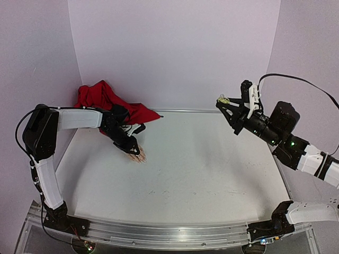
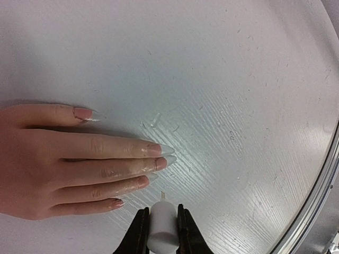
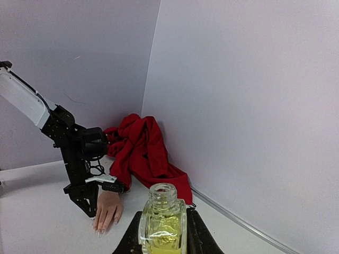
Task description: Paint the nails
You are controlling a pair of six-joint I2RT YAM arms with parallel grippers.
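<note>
Low over the white surface, the left tool is clenched on a white cylindrical cap, whose fine brush tip points at the fingertips of a pale peach mannequin hand. The hand lies flat, palm down, at the back left, with its red fabric sleeve heaped in the corner. The nails are slim targets, and the skin of two fingers shows a wet gloss. A stroke slightly off line would likely put varnish on finger or surface instead. The hand looks unanchored, so a firm push may slide it. Well apart on the right, the right tool grips a small yellowish glass bottle, uncapped and aloft — any tilt there risks a spill.
</note>
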